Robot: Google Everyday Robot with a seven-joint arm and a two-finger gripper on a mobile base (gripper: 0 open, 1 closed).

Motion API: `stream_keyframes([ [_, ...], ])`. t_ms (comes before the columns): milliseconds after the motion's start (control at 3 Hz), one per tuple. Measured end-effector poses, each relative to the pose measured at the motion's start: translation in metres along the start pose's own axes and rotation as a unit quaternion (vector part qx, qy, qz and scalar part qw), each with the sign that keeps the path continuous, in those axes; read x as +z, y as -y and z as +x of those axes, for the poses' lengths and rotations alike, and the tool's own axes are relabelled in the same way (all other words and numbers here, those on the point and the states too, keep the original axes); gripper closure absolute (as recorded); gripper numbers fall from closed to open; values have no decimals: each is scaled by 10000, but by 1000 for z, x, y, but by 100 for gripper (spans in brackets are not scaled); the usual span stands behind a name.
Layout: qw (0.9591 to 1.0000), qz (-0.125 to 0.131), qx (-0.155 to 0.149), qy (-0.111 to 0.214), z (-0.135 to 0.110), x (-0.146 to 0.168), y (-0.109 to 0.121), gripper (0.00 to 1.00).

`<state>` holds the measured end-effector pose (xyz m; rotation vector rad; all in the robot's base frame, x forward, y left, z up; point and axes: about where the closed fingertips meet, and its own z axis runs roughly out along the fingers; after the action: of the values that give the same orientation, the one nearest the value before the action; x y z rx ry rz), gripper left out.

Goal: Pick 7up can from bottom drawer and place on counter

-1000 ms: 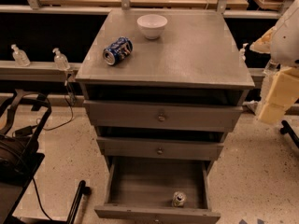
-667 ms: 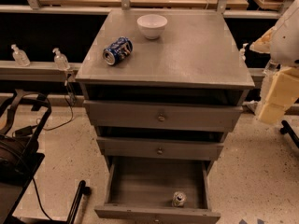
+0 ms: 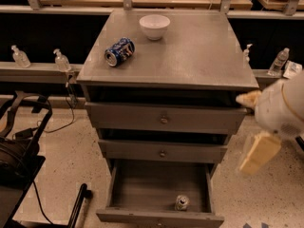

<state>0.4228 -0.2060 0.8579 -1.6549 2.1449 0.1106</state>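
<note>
- Bottom drawer is pulled open; the floor shows, and the front panel is nearest the camera.
- 7up can stands upright on the drawer floor with its silver top up. It is right of centre, close behind the front panel and apart from the right wall.
- Gripper hangs outside the cabinet on its right, level with the middle drawer; it is wide open. It holds nothing.
- Key relation: the can lies down and to the left of the gripper, with the drawer's right wall between them. The can's long axis is vertical.
- Judgement: the two shut drawers overhang only the drawer's rear, so the can is open from above.
- Counter carries a blue can on its side at left and a bowl at the rear; the right half offers placing room.
</note>
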Motion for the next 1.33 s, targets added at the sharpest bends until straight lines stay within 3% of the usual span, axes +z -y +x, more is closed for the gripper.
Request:
stream_keyframes([
  [333, 9996, 43, 274, 56, 26, 25, -15, 0],
  [667, 9996, 55, 263, 33, 25, 24, -14, 0],
  [1000, 9994, -117, 104, 311, 27, 58, -16, 0],
  [1333, 9921, -293, 167, 1204, 33, 123, -25, 0],
])
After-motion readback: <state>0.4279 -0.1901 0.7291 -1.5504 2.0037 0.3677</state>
